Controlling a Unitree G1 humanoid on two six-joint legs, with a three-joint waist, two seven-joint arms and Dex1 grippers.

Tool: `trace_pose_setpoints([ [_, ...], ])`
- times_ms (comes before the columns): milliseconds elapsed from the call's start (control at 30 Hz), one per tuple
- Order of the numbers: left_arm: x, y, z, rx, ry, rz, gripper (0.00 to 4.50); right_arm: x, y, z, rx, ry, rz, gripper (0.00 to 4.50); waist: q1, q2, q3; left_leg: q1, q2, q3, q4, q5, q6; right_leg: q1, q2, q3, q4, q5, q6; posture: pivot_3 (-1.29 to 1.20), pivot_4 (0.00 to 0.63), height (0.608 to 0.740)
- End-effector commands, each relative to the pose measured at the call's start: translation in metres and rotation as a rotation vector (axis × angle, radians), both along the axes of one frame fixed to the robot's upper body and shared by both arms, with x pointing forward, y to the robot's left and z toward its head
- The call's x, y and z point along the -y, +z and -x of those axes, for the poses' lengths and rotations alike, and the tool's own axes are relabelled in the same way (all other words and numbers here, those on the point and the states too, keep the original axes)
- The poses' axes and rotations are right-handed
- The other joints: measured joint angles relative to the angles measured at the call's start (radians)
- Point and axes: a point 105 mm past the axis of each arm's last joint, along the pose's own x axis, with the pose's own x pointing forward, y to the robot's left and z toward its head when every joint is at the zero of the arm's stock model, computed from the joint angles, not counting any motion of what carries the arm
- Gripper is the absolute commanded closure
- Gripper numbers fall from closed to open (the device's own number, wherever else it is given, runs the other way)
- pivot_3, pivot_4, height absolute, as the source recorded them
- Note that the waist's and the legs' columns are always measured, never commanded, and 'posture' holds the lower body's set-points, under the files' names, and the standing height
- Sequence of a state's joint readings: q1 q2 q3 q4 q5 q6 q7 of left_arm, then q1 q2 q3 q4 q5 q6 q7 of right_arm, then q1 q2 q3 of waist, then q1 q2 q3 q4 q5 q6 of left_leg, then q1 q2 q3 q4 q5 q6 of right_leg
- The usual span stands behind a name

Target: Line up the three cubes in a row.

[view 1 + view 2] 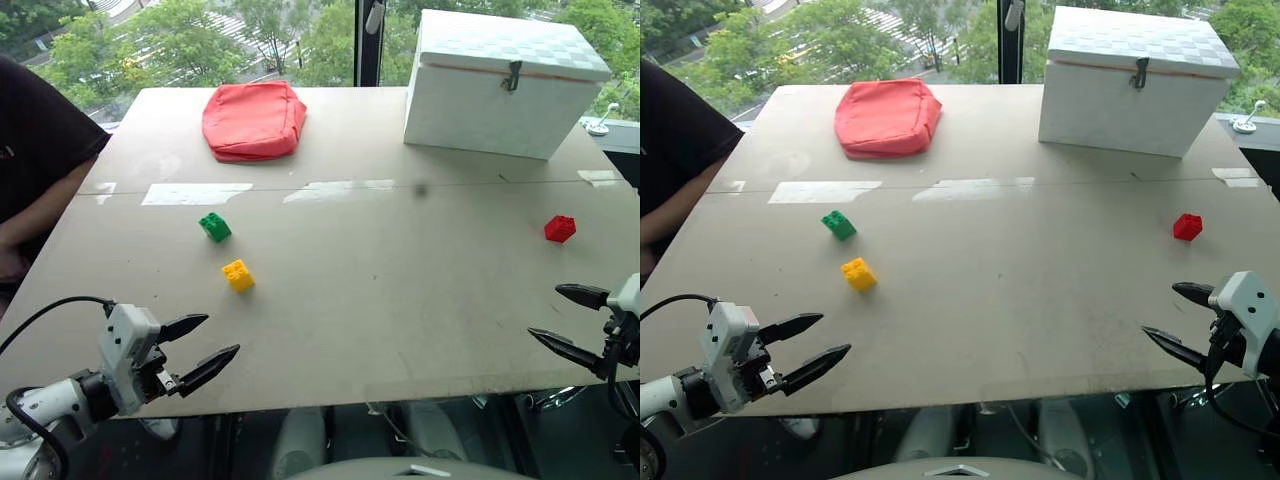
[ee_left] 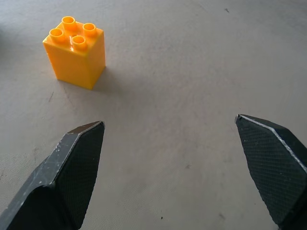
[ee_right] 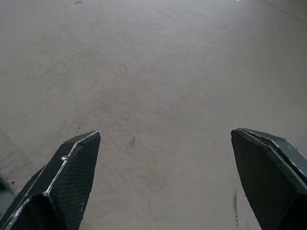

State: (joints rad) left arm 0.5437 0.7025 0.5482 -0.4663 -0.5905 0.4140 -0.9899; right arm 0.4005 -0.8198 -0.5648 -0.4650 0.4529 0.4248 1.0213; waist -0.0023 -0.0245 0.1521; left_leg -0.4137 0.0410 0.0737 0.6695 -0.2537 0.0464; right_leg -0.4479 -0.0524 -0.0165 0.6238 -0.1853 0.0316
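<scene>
Seeing a white box (image 1: 505, 85) and red pouch (image 1: 254, 120) at the surface's (image 1: 400, 290) far side; green cube (image 1: 214, 227) and yellow cube (image 1: 238, 275) sit nearer me than the pouch, red cube (image 1: 560, 229) nearer than the box. I keep the left end effector (image 1: 203, 347) and right end effector (image 1: 565, 320) wide, empty.

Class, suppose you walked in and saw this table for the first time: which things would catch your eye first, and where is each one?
The big white box at the far right of the table and the red pouch at the far left stand out most. Next come three small bright bricks: the green cube and the yellow cube close together on the left, and the red cube alone at the right.
</scene>
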Motion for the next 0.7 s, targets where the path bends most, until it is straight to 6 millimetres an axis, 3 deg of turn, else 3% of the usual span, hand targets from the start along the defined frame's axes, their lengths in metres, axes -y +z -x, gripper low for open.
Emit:
trace_pose_setpoints([
  [33, 0.006, 0.009, -0.007, 0.051, -0.039, -0.008, 0.03, -0.006, 0.009, -0.005, 0.053, -0.001, 0.008, 0.0, 0.0, 0.0, 0.0, 0.0, 0.0, 0.0, 0.0, 0.0, 0.0, 0.0, 0.0, 0.0, 0.0, 0.0, 0.0, 0.0, 0.15, 0.74],
  [200, 0.051, 0.04, -0.023, 0.157, -0.18, 0.076, 0.03, -0.022, 0.022, -0.033, 0.141, -0.182, -0.099, 0.0, 0.003, 0.0, 0.0, 0.001, 0.0, 0.0, 0.001, -0.002, -0.004, 0.001, -0.001, -0.001, 0.0, 0.0, 0.0, 0.0, 0.15, 0.74],
  [267, 0.072, 0.052, -0.028, 0.194, -0.241, 0.111, 0.03, -0.023, 0.027, -0.049, 0.179, -0.283, -0.027, 0.0, 0.001, 0.0, 0.0, 0.001, 0.0, 0.001, 0.002, -0.002, -0.004, 0.001, -0.001, 0.0, 0.001, 0.0, 0.0, 0.0, 0.15, 0.74],
  [400, 0.114, 0.066, -0.038, 0.236, -0.377, 0.123, 0.03, -0.003, 0.033, -0.084, 0.175, -0.58, 0.03, 0.0, 0.001, 0.001, 0.0, 0.0, -0.001, 0.002, 0.002, 0.001, 0.0, 0.001, 0.0, 0.001, 0.002, 0.001, -0.001, 0.0, 0.15, 0.74],
  [567, 0.156, 0.083, -0.065, 0.309, -0.455, 0.115, 0.03, 0.032, 0.038, -0.122, 0.097, -0.863, 0.012, 0.0, 0.013, 0.001, 0.0, -0.001, -0.004, 0.001, 0.001, 0.001, 0.001, 0.001, 0.004, 0.002, 0.002, 0.003, -0.004, 0.0, 0.15, 0.74],
  [700, 0.182, 0.093, -0.083, 0.313, -0.51, 0.102, 0.03, 0.051, 0.04, -0.145, -0.031, -0.994, -0.052, 0.0, 0.014, 0.001, 0.0, 0.0, -0.005, 0.001, 0.001, 0.001, 0.001, 0.003, 0.006, 0.004, 0.002, 0.003, -0.004, 0.0, 0.15, 0.74],
])
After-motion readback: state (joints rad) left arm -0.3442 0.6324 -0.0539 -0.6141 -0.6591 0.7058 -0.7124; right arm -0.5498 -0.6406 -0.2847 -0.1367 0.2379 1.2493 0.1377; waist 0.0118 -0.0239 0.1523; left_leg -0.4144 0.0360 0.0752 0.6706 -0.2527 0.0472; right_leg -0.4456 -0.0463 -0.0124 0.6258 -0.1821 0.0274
